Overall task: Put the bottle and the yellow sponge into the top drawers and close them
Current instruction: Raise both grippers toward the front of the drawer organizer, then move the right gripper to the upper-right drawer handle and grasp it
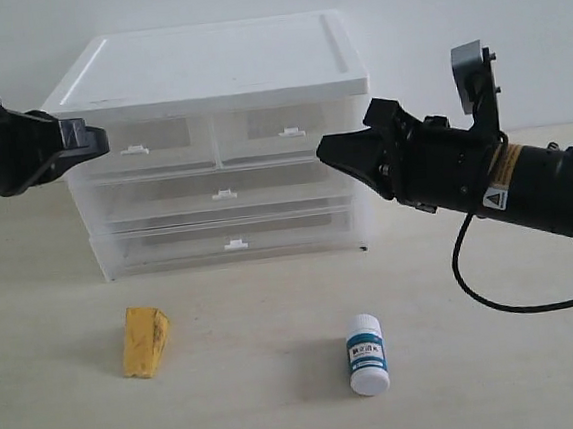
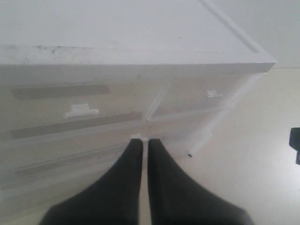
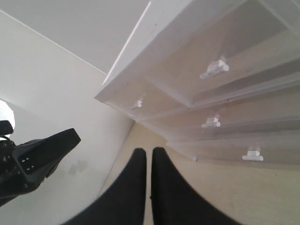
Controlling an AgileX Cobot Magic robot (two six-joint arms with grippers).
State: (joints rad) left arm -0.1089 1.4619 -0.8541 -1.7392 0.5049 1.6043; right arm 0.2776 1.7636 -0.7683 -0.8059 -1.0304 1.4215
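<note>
Left gripper (image 1: 97, 141): jaws together, empty, at cabinet (image 1: 213, 65) left edge. Yellow sponge (image 1: 145, 341): in front of cabinet, left side. Top drawers (image 1: 279, 125): both shut. Bottle (image 1: 367, 354): upright, in front of cabinet, right side. Right gripper (image 1: 325, 152): jaws together, empty, near cabinet right front. Risk: pull on small tab handle slips off, or drags light cabinet.

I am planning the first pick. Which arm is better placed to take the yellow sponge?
Left, likely. The yellow sponge lies on the side of the left tool; the right tool hangs nearer the bottle.
</note>
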